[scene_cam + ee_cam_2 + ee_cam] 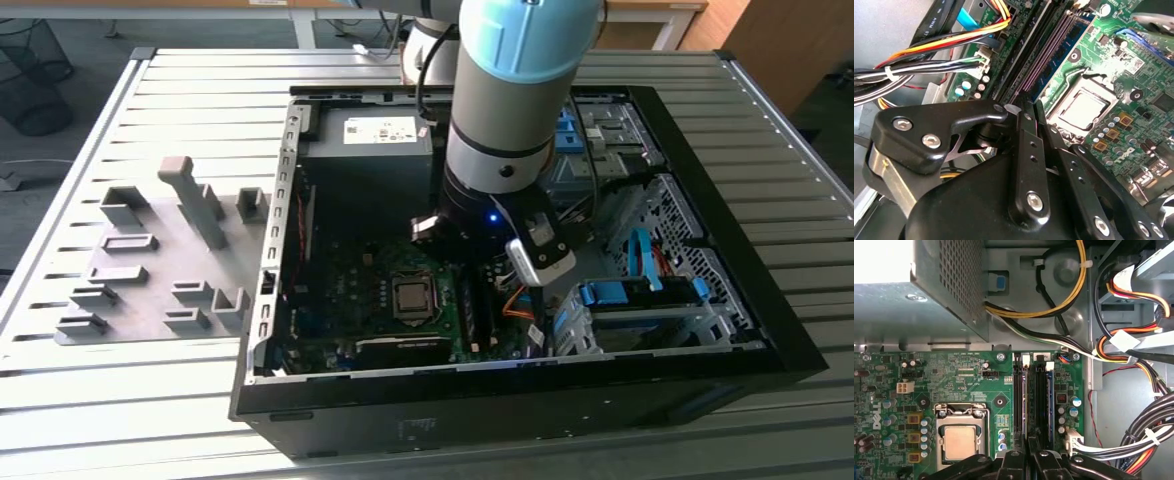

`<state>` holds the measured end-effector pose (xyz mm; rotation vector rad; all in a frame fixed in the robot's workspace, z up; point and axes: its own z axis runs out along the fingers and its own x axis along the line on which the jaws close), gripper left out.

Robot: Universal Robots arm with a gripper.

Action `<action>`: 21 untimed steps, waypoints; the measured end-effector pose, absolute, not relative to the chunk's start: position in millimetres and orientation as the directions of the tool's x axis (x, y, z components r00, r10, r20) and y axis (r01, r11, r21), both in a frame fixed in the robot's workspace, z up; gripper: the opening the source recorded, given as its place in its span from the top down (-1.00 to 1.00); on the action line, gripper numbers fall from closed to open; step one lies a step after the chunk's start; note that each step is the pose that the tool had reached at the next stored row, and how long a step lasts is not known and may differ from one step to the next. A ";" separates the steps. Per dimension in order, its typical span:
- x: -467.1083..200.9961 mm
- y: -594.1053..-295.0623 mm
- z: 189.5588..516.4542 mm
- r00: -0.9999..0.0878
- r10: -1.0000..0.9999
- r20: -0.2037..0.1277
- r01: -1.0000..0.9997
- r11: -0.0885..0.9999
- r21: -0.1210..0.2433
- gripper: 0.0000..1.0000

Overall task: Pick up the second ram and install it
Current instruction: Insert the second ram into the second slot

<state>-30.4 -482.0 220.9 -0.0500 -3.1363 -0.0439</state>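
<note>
Inside computer case (287, 180), centre of exterior view, gripper (1027, 452) sits low over memory slots (1030, 400) beside processor (959, 441). Jaws nearly closed, thin gap; whether second ram is pinched there, cannot tell. Blue-green stick (1050, 397) already seated in rightmost slot. Install looks near done.

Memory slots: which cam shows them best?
First wrist view: the memory slots are seen square-on along most of their length, until the end effector covers one end. The second wrist view shows them obliquely, beyond the end effector; the exterior view, far off beside the arm.
</note>
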 end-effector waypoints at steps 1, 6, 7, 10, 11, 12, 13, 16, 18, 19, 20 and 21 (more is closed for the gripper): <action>-30.3 -482.0 220.9 -0.999 0.032 0.005 0.032 0.999 0.028 0.72; -27.9 -482.1 219.9 -1.000 0.026 0.006 0.026 0.999 0.028 0.72; -27.9 -482.0 219.5 -1.000 0.026 0.006 0.026 0.999 0.028 0.72; -27.9 -481.9 218.2 -1.000 0.026 0.006 0.026 0.999 0.028 0.72; -27.9 -481.9 218.0 -1.000 0.026 0.006 0.026 0.999 0.028 0.72; -27.9 -481.8 217.8 -1.000 0.026 0.006 0.026 0.999 0.028 0.72; -27.9 -481.6 217.6 -1.000 0.026 0.006 0.026 0.999 0.029 0.72; -27.9 -481.2 217.0 -1.000 0.026 0.006 0.026 0.999 0.029 0.72; -27.9 -481.0 216.5 -1.000 0.026 0.006 0.026 0.999 0.030 0.72; -27.9 -481.0 216.0 -1.000 0.026 0.006 0.026 0.999 0.030 0.72; -27.9 -480.9 215.7 -1.000 0.026 0.006 0.026 0.999 0.030 0.72; -27.9 -481.0 215.4 -1.000 0.026 0.006 0.026 0.999 0.030 0.72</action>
